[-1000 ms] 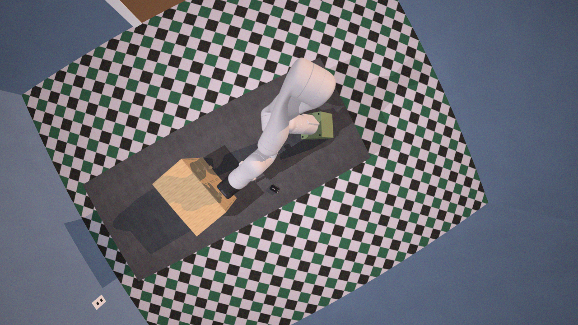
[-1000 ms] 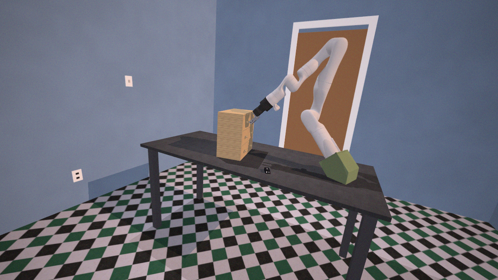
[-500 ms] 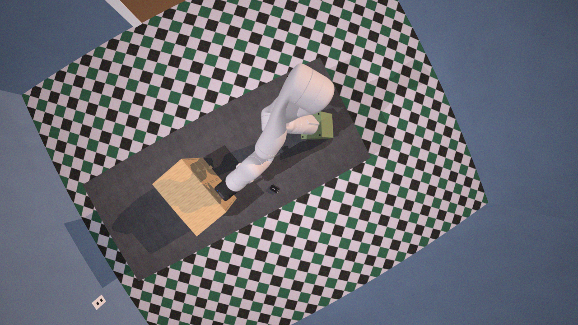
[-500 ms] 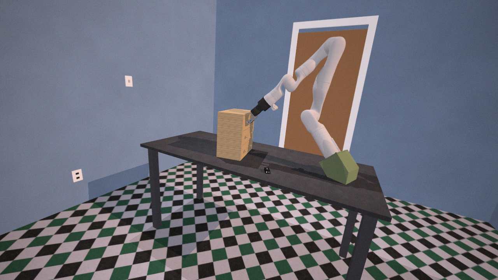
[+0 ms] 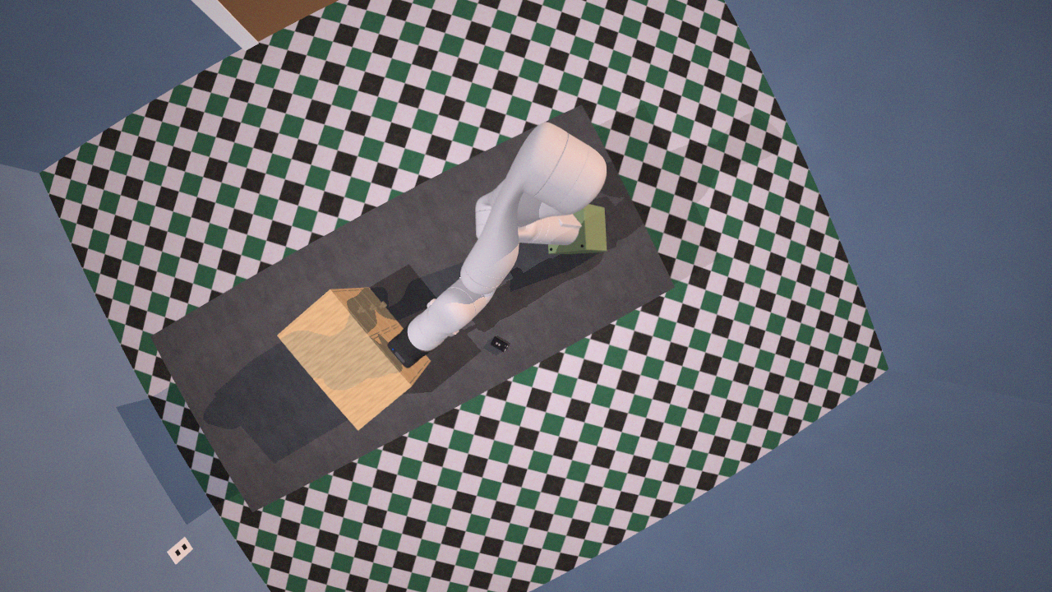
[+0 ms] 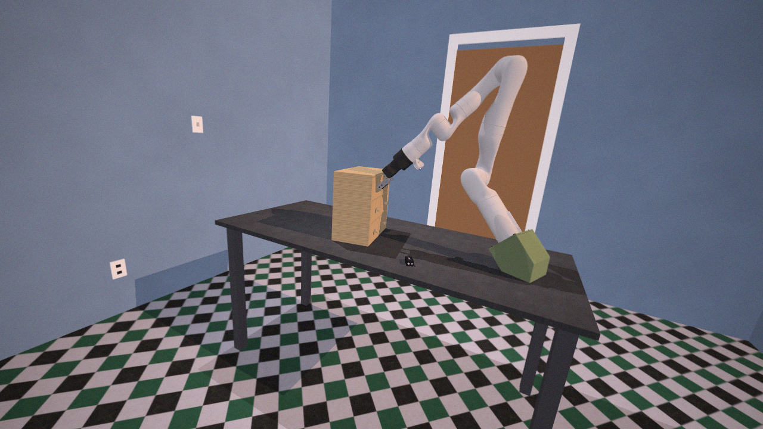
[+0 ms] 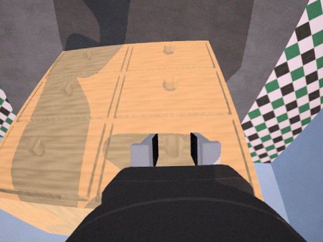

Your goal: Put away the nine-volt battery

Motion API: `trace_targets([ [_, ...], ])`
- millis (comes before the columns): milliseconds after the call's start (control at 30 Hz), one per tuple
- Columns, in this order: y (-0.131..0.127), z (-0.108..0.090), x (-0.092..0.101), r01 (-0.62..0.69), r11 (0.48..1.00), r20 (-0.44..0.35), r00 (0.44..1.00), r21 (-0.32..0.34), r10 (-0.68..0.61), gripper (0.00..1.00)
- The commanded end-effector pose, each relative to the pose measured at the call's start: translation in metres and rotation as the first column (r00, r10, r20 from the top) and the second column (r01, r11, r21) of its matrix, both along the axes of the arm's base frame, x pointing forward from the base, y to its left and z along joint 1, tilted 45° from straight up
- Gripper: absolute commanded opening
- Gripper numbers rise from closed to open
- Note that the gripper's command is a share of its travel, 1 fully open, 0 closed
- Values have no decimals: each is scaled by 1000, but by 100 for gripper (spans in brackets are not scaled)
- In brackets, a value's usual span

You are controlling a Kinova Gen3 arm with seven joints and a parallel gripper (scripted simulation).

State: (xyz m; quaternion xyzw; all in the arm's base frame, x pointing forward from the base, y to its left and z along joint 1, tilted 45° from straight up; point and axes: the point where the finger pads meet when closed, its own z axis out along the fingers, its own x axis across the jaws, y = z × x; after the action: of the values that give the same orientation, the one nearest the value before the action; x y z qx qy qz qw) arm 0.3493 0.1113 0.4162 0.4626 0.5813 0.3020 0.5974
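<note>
The largest thing is the dark tabletop [image 5: 308, 441] [image 6: 298, 235], and it carries everything. On it stands the wooden chest [image 5: 345, 345] [image 6: 353, 205] [image 7: 101, 131], upright, with two columns of three drawers. All the drawers look pushed in or nearly so. The gripper [image 5: 406, 350] [image 6: 381, 185] [image 7: 174, 144] is at the chest's front. Its two fingers stand apart, one on each side of the knob [image 7: 173, 146] of a top drawer, with a gap at both sides, so it grips nothing.

The smallest is the task's thing, the nine-volt battery [image 5: 499, 344] [image 6: 409, 260]. It lies on the tabletop, in front of the chest and well apart from it, near the long edge. It is dark, with two pale terminals on one end. In the exterior view these terminals point toward the viewer. Its exact long axis I cannot tell, because it is too small in both views.

I judge that the battery is stiff and rather heavy for its size, not fragile, with a smooth case that may slip a little. It would be best to take it across its narrower sides, around the middle of the body, and not by the terminals. Before this, the correct drawer should be opened gently, for less than half its length.

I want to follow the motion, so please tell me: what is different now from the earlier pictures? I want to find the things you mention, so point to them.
The gripper [image 5: 397, 354] [image 6: 380, 186] [image 7: 174, 144] has moved slightly toward the chest [image 5: 345, 353] [image 6: 351, 205] [image 7: 175, 126]; its open fingers flank a top drawer's knob [image 7: 173, 145]. Nothing was grasped. The chest and the table's battery [image 5: 500, 344] [image 6: 409, 260] stayed put.
</note>
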Motion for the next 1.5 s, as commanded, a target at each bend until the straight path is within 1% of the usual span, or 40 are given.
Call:
trace_targets([
  [0, 0, 1, 1, 1, 1000, 1, 1000, 1, -1, 67],
  [1367, 0, 1, 1, 1, 1000, 1, 1000, 1, -1, 67],
  [1400, 0, 1, 1, 1, 1000, 1, 1000, 1, -1, 37],
  [1467, 0, 1, 1, 1, 1000, 1, 1000, 1, -1, 37],
])
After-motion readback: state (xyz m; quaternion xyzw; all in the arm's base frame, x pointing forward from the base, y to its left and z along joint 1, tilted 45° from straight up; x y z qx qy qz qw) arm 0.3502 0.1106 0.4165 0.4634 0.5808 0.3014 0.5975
